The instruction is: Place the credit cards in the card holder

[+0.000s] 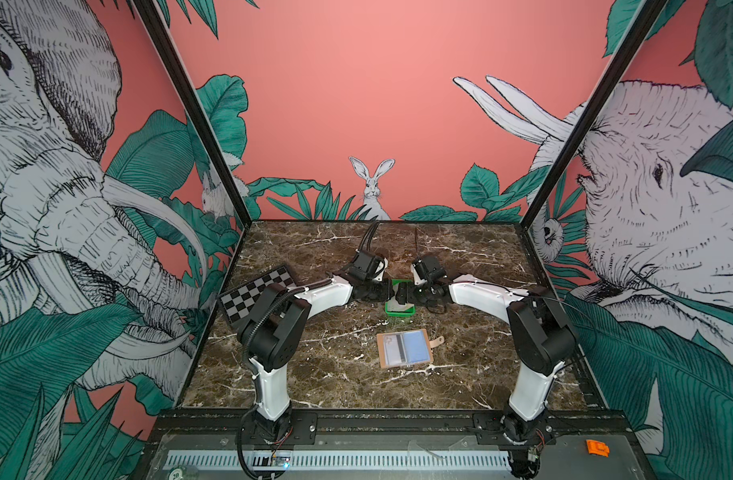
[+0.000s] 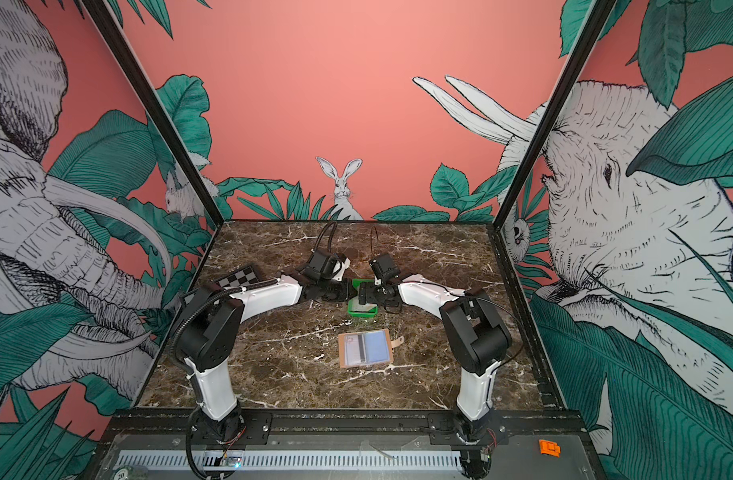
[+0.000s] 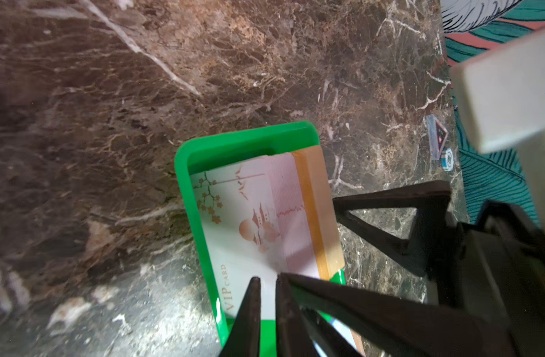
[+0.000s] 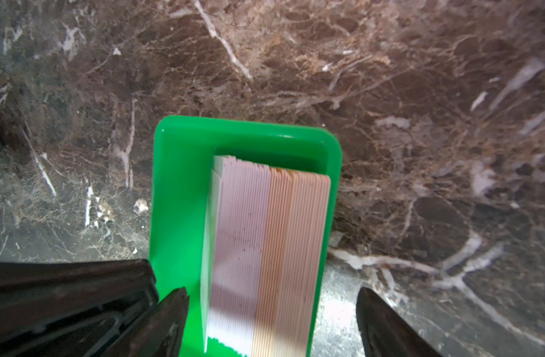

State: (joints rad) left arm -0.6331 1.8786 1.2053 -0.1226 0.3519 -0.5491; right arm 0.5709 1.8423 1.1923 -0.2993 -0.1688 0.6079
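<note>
Reaching over a small green plastic tray, the black left claw stands nearly closed at the front card; whether it grips is unclear. The black right claw gapes wide astride the whitish-beige credit cards standing edgewise in that tray. The tan leather card holder lies open on the marble table nearby.

text 1 — "VIP CARD", gold letters, on the face of the front card in the green tray | tray at 12 o'clock from the card holder | text 2 — "20" on a round disc, at 7 o'clock in both top views | other print too blurred to read
</note>
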